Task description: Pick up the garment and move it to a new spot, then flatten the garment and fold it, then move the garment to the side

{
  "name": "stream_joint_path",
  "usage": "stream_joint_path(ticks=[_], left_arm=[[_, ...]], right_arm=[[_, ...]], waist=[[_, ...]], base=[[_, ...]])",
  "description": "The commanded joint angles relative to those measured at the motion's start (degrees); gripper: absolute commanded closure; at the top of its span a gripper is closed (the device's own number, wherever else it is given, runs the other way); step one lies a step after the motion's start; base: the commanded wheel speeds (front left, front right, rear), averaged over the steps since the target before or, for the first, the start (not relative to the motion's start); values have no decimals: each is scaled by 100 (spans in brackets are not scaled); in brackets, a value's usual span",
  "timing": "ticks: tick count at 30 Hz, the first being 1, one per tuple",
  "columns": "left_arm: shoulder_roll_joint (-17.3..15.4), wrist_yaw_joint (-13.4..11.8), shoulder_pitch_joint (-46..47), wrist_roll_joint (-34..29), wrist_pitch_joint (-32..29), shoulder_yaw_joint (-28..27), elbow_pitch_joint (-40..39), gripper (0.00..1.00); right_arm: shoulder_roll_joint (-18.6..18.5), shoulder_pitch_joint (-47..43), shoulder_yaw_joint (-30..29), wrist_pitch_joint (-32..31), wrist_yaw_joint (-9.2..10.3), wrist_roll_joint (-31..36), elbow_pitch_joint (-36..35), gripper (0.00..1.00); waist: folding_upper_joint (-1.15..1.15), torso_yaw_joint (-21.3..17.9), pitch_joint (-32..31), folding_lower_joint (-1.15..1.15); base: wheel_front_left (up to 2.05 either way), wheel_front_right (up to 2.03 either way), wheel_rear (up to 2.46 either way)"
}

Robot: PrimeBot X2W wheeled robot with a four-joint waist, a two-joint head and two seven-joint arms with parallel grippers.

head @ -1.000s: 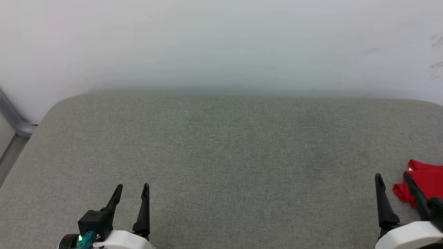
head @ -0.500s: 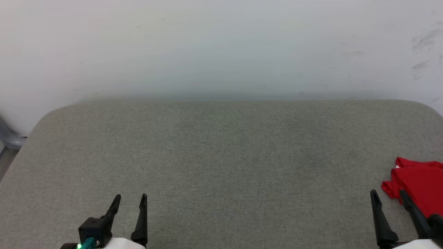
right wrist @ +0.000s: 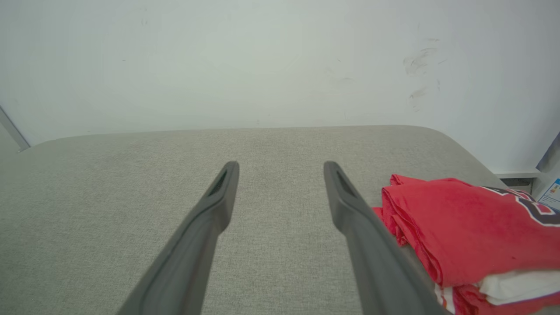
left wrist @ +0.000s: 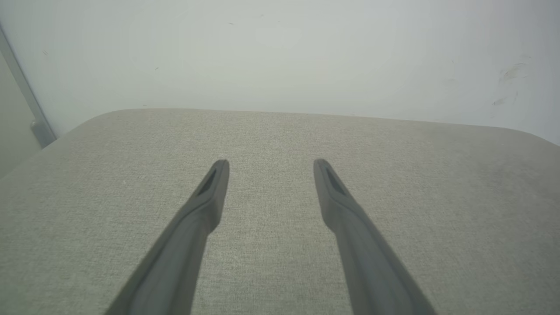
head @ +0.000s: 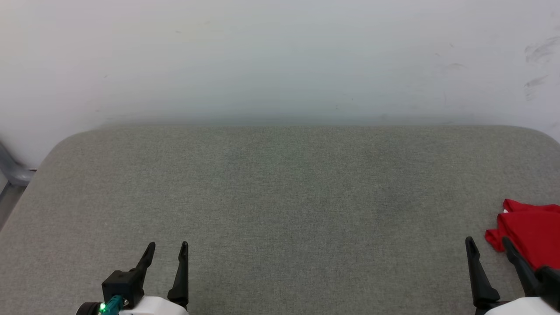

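Observation:
The garment (head: 531, 229) is a red shirt lying folded in a stack at the right edge of the grey padded table (head: 280, 188). In the right wrist view the garment (right wrist: 463, 229) shows black white-edged print and white cloth under the red layers. My right gripper (head: 488, 243) stands open just left of it, empty, its right finger in front of the cloth's edge. In the right wrist view the right gripper (right wrist: 280, 168) has bare table between its fingers. My left gripper (head: 167, 247) is open and empty near the front left, also seen as the left gripper (left wrist: 267, 165) over bare table.
A pale wall (head: 280, 57) runs along the table's far edge. A grey metal bar (head: 11, 173) stands off the table's left corner. Past the right end of the table a blue-and-white label (right wrist: 552, 192) shows.
The head view shifted left and down, then settled, so the garment shows further in at the right. Both grippers stay open and keep their places.

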State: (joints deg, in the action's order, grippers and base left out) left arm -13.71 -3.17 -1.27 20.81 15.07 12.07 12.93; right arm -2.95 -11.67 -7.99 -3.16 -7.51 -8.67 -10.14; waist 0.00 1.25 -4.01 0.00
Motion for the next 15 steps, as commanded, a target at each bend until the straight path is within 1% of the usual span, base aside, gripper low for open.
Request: stream_joint_path(ticks=[1,2,4,15], left_arm=[[16,35,61,-7,12,-6,20,0],[5,16,5,3,-2,5,25,100],[31,21,-40,36,-18,10,99,100],[186,178,96,1099,-349,-284,108,100]], right_arm=[[10,76,5,38,5,-8,31,0],[2,1,5,17,0,3,42,100],[7,-18,1,9,0,-27,154,100],[6,270,12,-57,0,-1283,497,100]], waist=[[0,0,4,0],[0,0,4,0],[0,0,5,0],[0,-11,42,0]], base=[[0,0,0],[0,0,0],[0,0,0],[0,0,0]])
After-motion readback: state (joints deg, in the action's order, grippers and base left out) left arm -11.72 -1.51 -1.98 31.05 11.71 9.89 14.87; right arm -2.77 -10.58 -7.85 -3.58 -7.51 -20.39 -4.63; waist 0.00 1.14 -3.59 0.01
